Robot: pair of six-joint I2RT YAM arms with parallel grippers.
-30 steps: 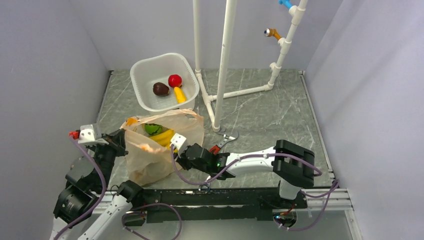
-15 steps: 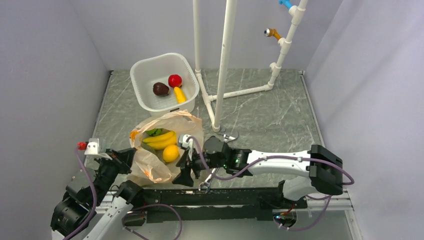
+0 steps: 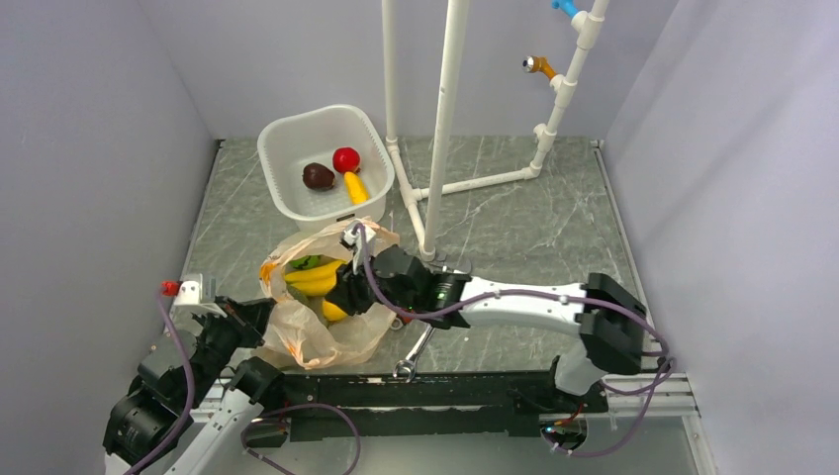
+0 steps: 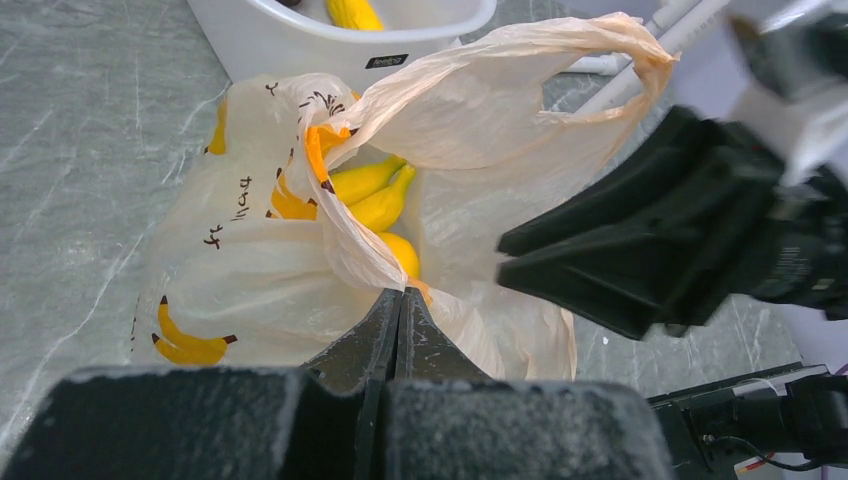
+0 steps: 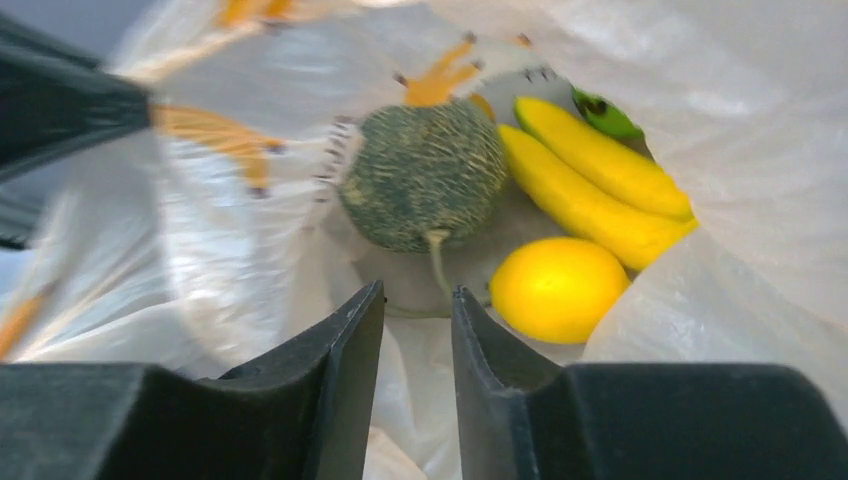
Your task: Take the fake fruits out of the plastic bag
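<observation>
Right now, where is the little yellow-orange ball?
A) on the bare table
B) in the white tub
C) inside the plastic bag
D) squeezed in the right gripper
C: the yellow-orange ball lies inside the plastic bag, right beside the banana bunch, with the right gripper open and not touching it.
</observation>
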